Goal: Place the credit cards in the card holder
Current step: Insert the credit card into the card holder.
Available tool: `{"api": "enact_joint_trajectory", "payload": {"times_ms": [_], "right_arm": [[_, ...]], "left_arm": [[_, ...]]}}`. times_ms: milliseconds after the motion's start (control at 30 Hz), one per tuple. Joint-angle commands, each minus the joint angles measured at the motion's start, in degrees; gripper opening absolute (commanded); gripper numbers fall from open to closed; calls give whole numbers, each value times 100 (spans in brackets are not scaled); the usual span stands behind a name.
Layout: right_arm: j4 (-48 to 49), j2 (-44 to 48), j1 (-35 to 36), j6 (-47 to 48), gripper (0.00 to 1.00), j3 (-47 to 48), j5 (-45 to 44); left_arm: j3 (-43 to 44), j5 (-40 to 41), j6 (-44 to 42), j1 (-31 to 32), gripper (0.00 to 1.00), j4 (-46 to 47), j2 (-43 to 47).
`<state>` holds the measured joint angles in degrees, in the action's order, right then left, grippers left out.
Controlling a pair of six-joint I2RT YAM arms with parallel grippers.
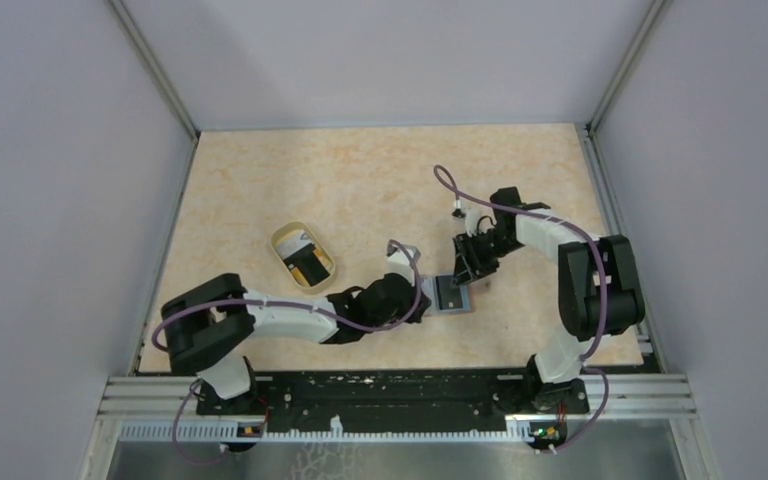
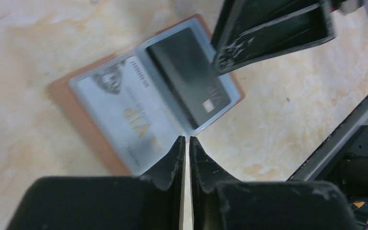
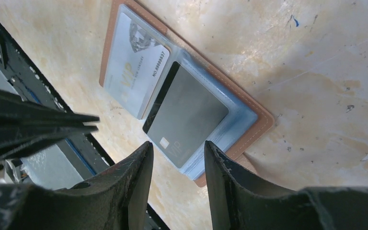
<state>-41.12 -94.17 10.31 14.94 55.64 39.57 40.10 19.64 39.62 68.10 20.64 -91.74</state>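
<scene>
The left gripper [image 2: 187,141] has its two fingers drawn almost together, with only a thin slit between the tips and nothing in it. It hangs just above the near edge of the card holder [image 2: 93,129], close to the fold. The card holder lies spread open and flat on the table [image 2: 278,110] directly ahead of these fingertips, brown outside down and light blue lining up.

Ahead and to the left of the tips, a white card [image 2: 124,110] with gold "VIP" lettering sits in one half. Ahead and to the right, a dark card [image 2: 189,76] lies over the other half. Whether the dark card is tucked into its sleeve or only rests on top cannot be told.

Beyond the dark card, on the far side of the card holder, the right gripper [image 3: 175,153] points down at it with its fingers partly apart. It has nothing between them and hovers over the dark card's corner, facing the left gripper across the card holder.

Well off to the left gripper's other side, back along its arm, lies a yellowish oval basket with something dark and yellow inside.
</scene>
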Motion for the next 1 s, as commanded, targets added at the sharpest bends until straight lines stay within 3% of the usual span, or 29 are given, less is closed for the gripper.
{"api": "enact_joint_trajectory", "payload": {"times_ms": [0,200,767,967], "right_arm": [[23,-166,-38,66,44,125,61],[37,-254,-37,57,43,129,7],[-10,-405,-37,79,40,164,38],[102,-266,-37,4,43,126,-377]], "left_arm": [[642,-487,-170,2,11,356,-703],[1153,-71,-203,2,6,-211,-1366],[1439,-27,-389,-24,4,-432,-1612],[1332,-21,-299,-41,3,-387,-1652]]}}
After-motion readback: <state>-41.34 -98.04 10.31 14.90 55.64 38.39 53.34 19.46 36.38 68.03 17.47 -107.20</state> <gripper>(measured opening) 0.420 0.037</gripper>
